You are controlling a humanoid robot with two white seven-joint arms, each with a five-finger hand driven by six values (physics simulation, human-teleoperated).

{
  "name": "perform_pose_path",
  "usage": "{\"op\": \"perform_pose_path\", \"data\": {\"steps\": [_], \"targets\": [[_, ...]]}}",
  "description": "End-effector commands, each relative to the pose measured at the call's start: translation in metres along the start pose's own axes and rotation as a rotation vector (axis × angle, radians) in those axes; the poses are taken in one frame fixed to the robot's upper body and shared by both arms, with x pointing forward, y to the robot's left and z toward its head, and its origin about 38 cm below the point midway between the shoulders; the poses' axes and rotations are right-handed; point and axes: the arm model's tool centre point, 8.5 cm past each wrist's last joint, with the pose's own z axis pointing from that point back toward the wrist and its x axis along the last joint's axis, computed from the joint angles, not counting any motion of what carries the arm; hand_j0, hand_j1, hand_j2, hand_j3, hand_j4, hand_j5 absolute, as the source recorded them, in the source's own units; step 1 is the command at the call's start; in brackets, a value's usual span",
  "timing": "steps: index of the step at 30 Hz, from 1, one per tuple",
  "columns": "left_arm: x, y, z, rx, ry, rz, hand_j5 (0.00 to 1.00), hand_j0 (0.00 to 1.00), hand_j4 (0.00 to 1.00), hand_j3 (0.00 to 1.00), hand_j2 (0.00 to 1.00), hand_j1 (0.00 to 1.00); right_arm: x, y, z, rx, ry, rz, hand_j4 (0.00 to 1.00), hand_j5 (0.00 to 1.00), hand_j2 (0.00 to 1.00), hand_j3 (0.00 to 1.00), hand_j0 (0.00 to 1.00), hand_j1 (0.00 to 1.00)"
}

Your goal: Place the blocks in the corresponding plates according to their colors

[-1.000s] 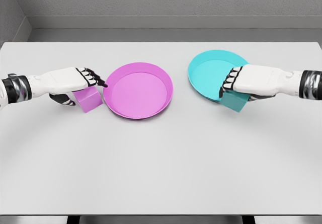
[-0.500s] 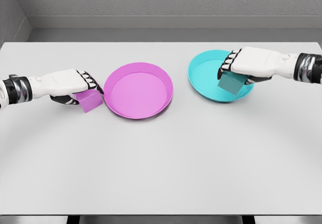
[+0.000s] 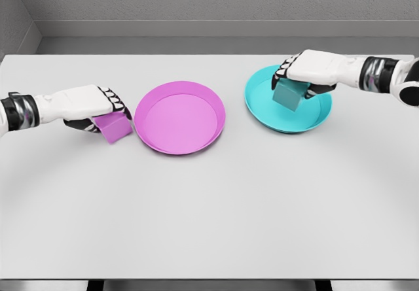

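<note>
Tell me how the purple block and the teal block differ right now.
The purple block sits left of the purple plate, outside it; the teal block is over the teal plate. The left hand grips the purple one, the right hand the teal one. Both are tilted cubes matching their plates' colors.

My left hand (image 3: 91, 106) and right hand (image 3: 309, 68) look like smooth, hard white plastic with black joints, and each wrist carries a shiny metallic band. The purple block (image 3: 114, 127), teal block (image 3: 287, 95), purple plate (image 3: 180, 117) and teal plate (image 3: 288, 100) all appear smooth and matt. The counter (image 3: 209, 206) is plain matt light grey.
</note>
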Motion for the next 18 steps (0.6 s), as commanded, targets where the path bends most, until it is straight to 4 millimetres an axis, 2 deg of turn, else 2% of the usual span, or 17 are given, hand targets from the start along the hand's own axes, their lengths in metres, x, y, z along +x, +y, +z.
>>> {"op": "perform_pose_path", "data": {"steps": [1, 2, 3, 5, 6, 14, 15, 16, 18], "targets": [[-0.001, 0.001, 0.002, 0.004, 0.002, 0.003, 0.66, 0.66, 0.66, 0.66, 0.66, 0.66, -0.002, 0.004, -0.007, 0.009, 0.008, -0.012, 0.53, 0.53, 0.53, 0.53, 0.53, 0.53], [0.0, 0.002, 0.002, 0.007, 0.001, 0.004, 0.66, 0.66, 0.66, 0.66, 0.66, 0.66, -0.003, 0.004, -0.007, 0.01, 0.012, -0.015, 0.54, 0.54, 0.54, 0.54, 0.54, 0.54], [0.0, 0.002, 0.002, 0.006, 0.001, 0.004, 0.63, 0.63, 0.63, 0.63, 0.63, 0.63, -0.006, 0.003, -0.006, 0.009, 0.02, -0.013, 0.61, 0.61, 0.61, 0.61, 0.61, 0.61], [-0.001, 0.002, 0.004, 0.01, 0.002, 0.012, 0.61, 0.61, 0.61, 0.61, 0.61, 0.61, -0.008, 0.003, -0.006, 0.009, 0.025, -0.018, 0.92, 0.92, 0.92, 0.92, 0.92, 0.92], [-0.002, 0.003, 0.005, 0.011, 0.005, 0.011, 0.61, 0.61, 0.61, 0.61, 0.61, 0.61, -0.009, 0.004, -0.006, 0.008, 0.028, -0.02, 0.99, 0.99, 0.99, 0.99, 0.99, 0.99], [-0.002, 0.014, 0.011, 0.028, 0.003, -0.004, 0.61, 0.61, 0.61, 0.61, 0.61, 0.61, -0.01, 0.001, -0.002, -0.004, 0.032, -0.019, 1.0, 1.0, 1.0, 1.0, 1.0, 1.0], [-0.002, 0.017, 0.011, 0.032, 0.002, -0.005, 0.61, 0.61, 0.61, 0.61, 0.61, 0.61, -0.012, 0.0, 0.003, -0.006, 0.039, -0.019, 1.0, 1.0, 1.0, 1.0, 1.0, 1.0], [-0.003, 0.018, 0.011, 0.03, 0.003, -0.007, 0.61, 0.61, 0.61, 0.61, 0.61, 0.61, -0.018, 0.001, 0.015, -0.008, 0.06, -0.019, 1.0, 1.0, 1.0, 1.0, 1.0, 1.0], [-0.003, 0.021, 0.012, 0.034, 0.002, -0.002, 0.61, 0.61, 0.61, 0.61, 0.61, 0.61, -0.018, -0.01, 0.045, -0.032, 0.073, 0.025, 1.0, 1.0, 1.0, 1.0, 1.0, 1.0]]}}
